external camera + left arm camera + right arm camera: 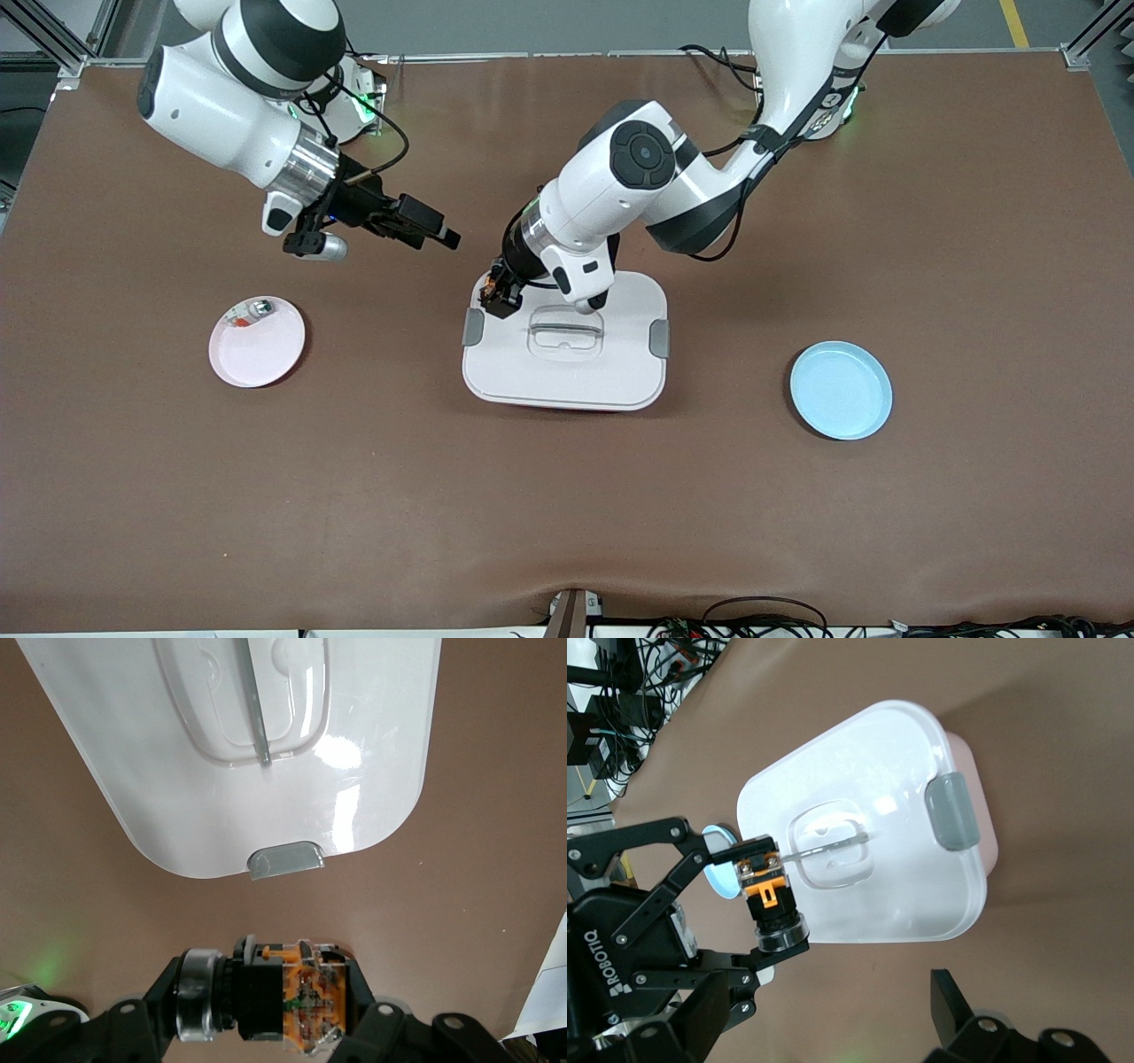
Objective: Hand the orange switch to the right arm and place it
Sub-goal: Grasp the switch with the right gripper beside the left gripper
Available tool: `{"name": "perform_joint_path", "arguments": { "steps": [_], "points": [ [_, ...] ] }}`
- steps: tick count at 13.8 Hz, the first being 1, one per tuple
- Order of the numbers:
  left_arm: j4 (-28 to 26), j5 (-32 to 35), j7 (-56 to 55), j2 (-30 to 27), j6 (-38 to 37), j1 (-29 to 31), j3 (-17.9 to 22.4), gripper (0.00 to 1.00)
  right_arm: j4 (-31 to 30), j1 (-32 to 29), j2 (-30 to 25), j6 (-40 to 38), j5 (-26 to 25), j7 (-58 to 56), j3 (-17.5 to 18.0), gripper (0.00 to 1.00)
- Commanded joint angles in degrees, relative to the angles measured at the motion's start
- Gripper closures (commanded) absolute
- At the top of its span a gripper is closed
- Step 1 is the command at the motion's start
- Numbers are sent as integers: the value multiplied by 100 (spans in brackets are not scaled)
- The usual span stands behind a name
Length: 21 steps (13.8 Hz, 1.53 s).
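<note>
Pink plate [257, 347] waits at eight o'clock of the right gripper [423, 229] — jaws parted, empty, ready to receive; at its four o'clock the left gripper [498, 296] clamps the orange switch [283, 994] aloft beside the white lidded box [567, 363].

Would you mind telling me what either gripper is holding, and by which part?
The left gripper holds the orange switch by its ends, over the white lidded box. The right gripper holds nothing.
</note>
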Motion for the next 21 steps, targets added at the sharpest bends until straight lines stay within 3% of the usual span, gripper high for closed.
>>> {"name": "perform_joint_path", "arguments": {
  "steps": [1,20,21],
  "points": [
    [160,-26,-69,24,-121,-140,89,100,123,286,202,289,275,-92,-37,0],
    [151,53,-86,-47,-569,-132,168,100,457,876,993,1029,328,-83,-37,0],
    [151,53,-86,-56,-569,-141,177,100,466,885,1002,1029,337,-83,-37,9]
  ]
}}
